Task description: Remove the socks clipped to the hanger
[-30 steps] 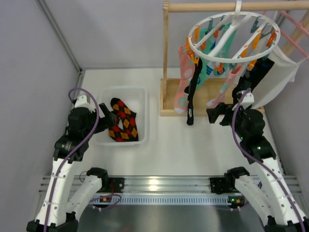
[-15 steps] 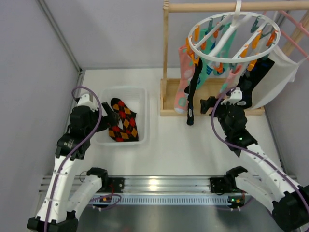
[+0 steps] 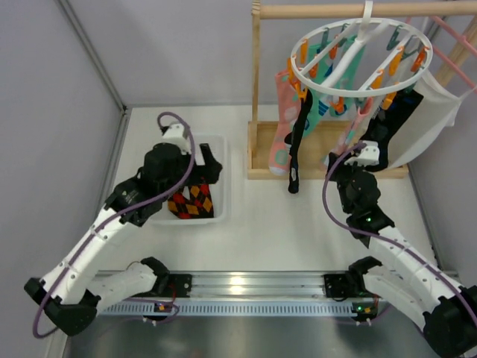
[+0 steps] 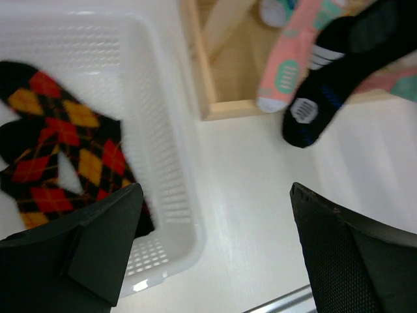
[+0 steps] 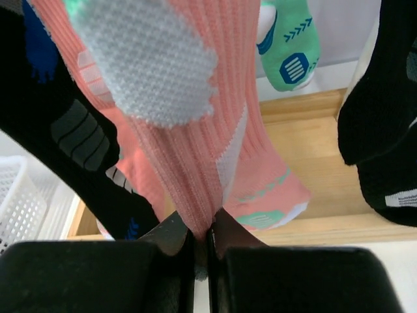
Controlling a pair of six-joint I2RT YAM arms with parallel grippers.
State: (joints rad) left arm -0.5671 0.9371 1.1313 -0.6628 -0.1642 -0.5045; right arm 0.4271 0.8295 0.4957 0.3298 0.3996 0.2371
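The white ring hanger (image 3: 350, 91) hangs from the wooden rail with orange and teal pegs. Clipped under it are a pink dotted sock (image 3: 283, 127), a black sock (image 3: 298, 145), mint ones and more black ones. In the right wrist view my right gripper (image 5: 202, 231) is shut on the lower fold of a hanging pink sock (image 5: 189, 130), with a black sock (image 5: 58, 130) to its left and a mint sock (image 5: 290, 52) behind. My left gripper (image 4: 215, 192) is open and holds nothing, hovering over the right rim of the white basket (image 4: 169, 150).
The basket (image 3: 220, 149) holds a black sock with red-orange diamonds (image 3: 190, 201). The wooden stand's post (image 3: 257, 97) and base tray (image 3: 328, 173) sit under the hanger. A large white cloth (image 3: 436, 112) on a pink hanger (image 3: 455, 37) hangs at the right.
My right gripper moved in under the hanger and shut on the pink sock. My left arm swung right and forward, from beside the basket to over its right rim.
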